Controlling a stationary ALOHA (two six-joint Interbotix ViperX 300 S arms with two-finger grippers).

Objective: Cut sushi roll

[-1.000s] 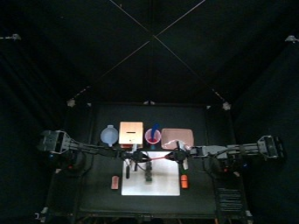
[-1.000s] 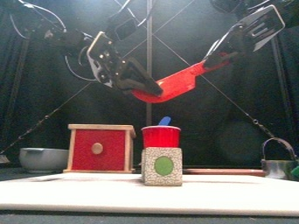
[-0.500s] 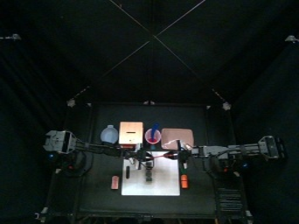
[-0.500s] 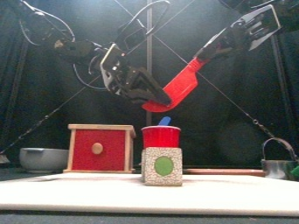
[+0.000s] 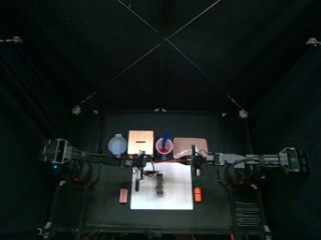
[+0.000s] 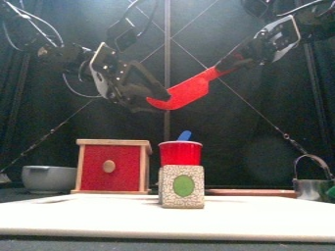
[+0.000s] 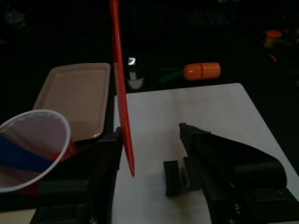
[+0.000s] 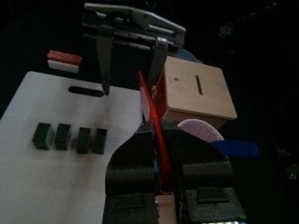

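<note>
The right end effector point(image 8: 156, 179) is clamped on the red knife point(image 8: 152, 114), held high above the surface. The left end effector point(image 7: 152, 149) has its jaws wide apart and holds nothing. The sushi roll point(image 8: 70, 137) lies on the white cutting board point(image 8: 59, 105) as four separate pieces, so the cutting looks mostly finished.

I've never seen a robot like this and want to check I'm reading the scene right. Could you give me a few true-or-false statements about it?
1. The right gripper holds a red knife. True.
2. The left gripper is clamped shut. False: its jaws stand wide apart.
3. The sushi roll lies as dark chunks on the white board. True.
4. The knife is pressing into the sushi. False: it hangs high above the table.
</note>
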